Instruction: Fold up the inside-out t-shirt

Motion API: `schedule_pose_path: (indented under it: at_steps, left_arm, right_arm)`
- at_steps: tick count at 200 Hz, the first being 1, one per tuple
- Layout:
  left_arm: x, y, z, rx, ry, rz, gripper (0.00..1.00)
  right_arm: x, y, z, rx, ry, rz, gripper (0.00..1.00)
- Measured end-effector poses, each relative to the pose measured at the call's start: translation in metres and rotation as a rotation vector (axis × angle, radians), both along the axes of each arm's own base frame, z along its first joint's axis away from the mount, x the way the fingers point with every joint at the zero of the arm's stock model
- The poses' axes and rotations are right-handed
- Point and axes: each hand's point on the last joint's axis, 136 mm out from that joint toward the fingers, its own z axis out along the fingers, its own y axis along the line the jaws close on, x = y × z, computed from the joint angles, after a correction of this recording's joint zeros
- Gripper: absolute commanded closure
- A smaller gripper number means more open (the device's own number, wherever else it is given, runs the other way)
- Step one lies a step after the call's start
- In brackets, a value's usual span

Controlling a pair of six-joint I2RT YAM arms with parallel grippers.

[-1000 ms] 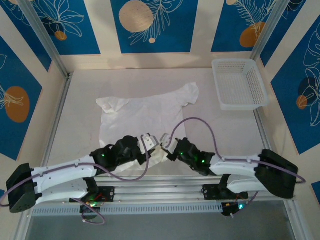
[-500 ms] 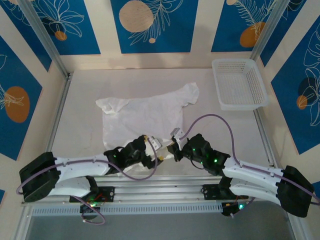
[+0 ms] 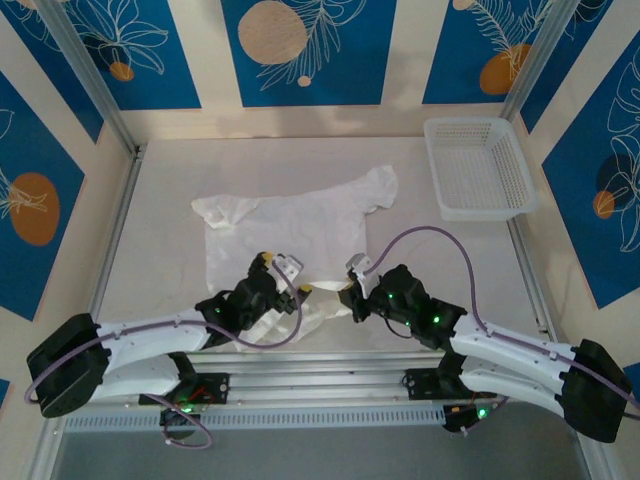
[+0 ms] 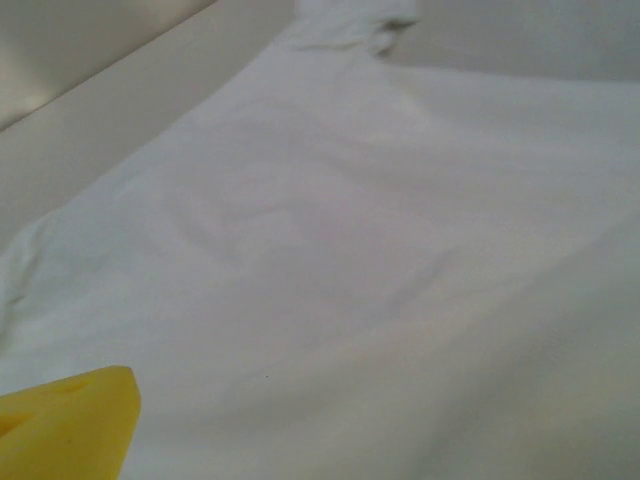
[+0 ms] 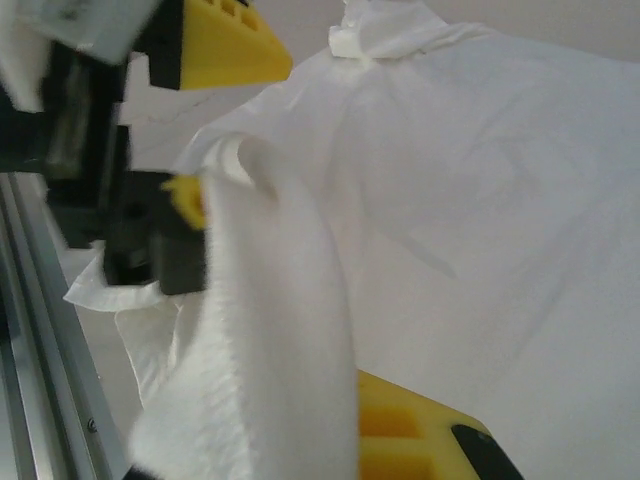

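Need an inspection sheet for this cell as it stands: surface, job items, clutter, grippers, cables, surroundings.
Surface: pale table, nothing spilled that I can see.
Job's things: white t-shirt spread mostly flat mid-table, sleeves toward the far side, near hem bunched and lifted.
Clutter: white lattice basket at the far right corner, apart from the shirt, nothing seen in it.
Grippers: left gripper open over the near hem, holding nothing; right gripper shut on a fold of the hem.
Cables: purple cable arcs above the right arm; second purple cable droops by the left arm.
Surroundings: blue leaf-print panels, metal frame posts.
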Motion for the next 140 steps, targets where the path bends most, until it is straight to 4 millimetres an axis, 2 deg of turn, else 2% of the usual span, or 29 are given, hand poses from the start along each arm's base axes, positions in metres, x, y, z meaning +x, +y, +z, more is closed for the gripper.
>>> schedule_pose_path:
  at_steps: [26, 48, 60, 68, 78, 91, 101, 121, 131, 140]
  left_arm:
    - [-0.007, -0.008, -0.003, 0.008, 0.012, -0.067, 0.01]
    - [0.0, -0.004, -0.021, 0.067, 0.04, -0.038, 0.03]
    - [0.008, 0.001, -0.034, 0.114, 0.06, 0.003, 0.16]
    - [0.014, 0.006, -0.04, 0.131, 0.07, 0.035, 0.3]
    - [0.02, 0.012, -0.043, 0.141, 0.075, 0.065, 0.55]
    - [0.026, 0.019, -0.036, 0.107, 0.076, 0.101, 0.74]
    - [0.027, 0.02, -0.025, 0.068, 0.07, 0.099, 0.83]
    - [0.021, 0.004, 0.005, -0.012, 0.078, 0.013, 1.0]
    - [0.018, -0.006, 0.02, -0.036, 0.082, -0.039, 1.0]
    - [0.016, -0.013, 0.032, -0.07, 0.095, -0.062, 1.0]
  right_arm:
    - [0.002, -0.001, 0.001, 0.01, 0.011, -0.008, 1.0]
    - [0.0, 0.001, 0.002, 0.018, 0.022, 0.005, 1.0]
    - [-0.001, 0.001, 0.001, 0.02, 0.025, 0.011, 1.0]
    - [-0.001, 0.001, 0.001, 0.019, 0.026, 0.011, 1.0]
    - [-0.001, 0.0, 0.0, 0.014, 0.029, 0.01, 1.0]
    - [0.001, -0.004, 0.0, 0.001, 0.029, -0.015, 0.97]
    - [0.004, -0.01, 0.0, -0.004, 0.031, -0.045, 0.9]
    - [0.01, -0.021, -0.004, -0.014, 0.059, -0.097, 0.63]
    - [0.011, -0.024, -0.006, -0.028, 0.072, -0.103, 0.54]
    - [0.01, -0.025, -0.007, -0.035, 0.09, -0.107, 0.51]
